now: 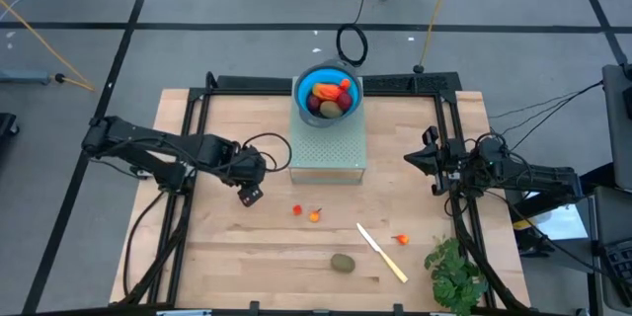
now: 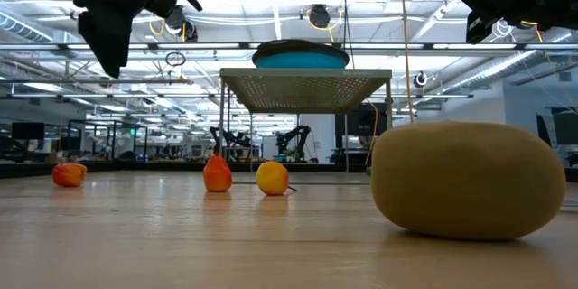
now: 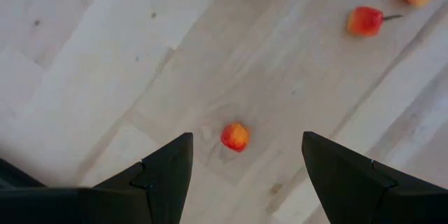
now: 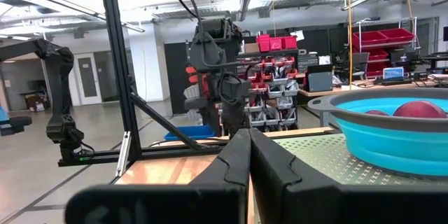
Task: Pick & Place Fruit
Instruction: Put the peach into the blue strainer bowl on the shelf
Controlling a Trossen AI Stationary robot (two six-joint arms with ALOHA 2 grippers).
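Note:
A blue bowl (image 1: 301, 84) holding several fruit stands on a grey-green perforated stand (image 1: 329, 153) at the table's far middle. My left gripper (image 1: 250, 196) (image 3: 246, 136) hangs open above the table left of the stand, pointing down. A tiny orange-red fruit bit (image 3: 235, 137) lies on the wood below the gap, untouched. Two more bits (image 1: 296, 210) (image 1: 314, 216) lie to its right, another (image 1: 402, 240) beside the cream knife (image 1: 382, 253). A brown-green kiwi (image 1: 343, 263) rests near the front edge. My right gripper (image 1: 415, 160) (image 4: 248, 143) waits shut, right of the stand.
A green leafy bunch (image 1: 454, 275) lies at the table's near right corner. Black frame rails (image 1: 188, 128) run along the left and right sides. Bare wood stretches between the stand and the scattered bits.

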